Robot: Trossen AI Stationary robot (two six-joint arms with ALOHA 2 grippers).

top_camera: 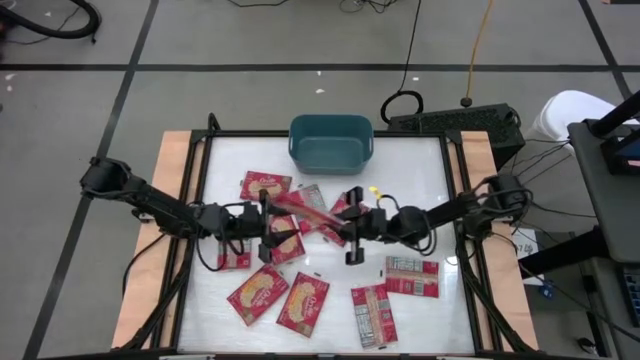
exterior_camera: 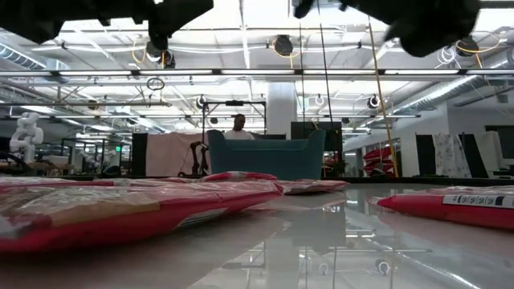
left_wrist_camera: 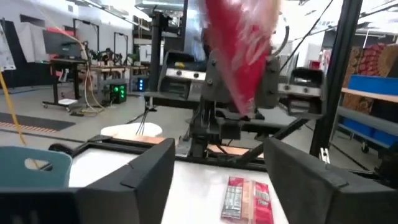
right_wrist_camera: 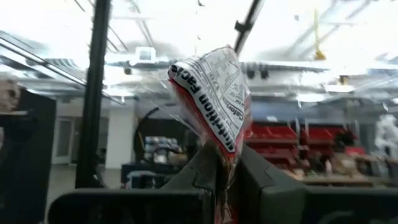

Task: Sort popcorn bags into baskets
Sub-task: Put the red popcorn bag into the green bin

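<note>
A white table [top_camera: 420,180] is bare at upper right and upper left. At top centre a teal bin [top_camera: 331,143] looks empty. Red popcorn bags [top_camera: 280,297] lie scattered across the centre and lower half. At mid-frame, the right gripper [top_camera: 352,226] is clamped on one raised bag [right_wrist_camera: 214,102]. The left gripper [top_camera: 265,228], jaws spread wide, faces it from just beside the bag's other end.

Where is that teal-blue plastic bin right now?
In the high view, the teal-blue plastic bin sits at the table's far edge, centred, beyond both grippers and the scattered red popcorn bags.
</note>
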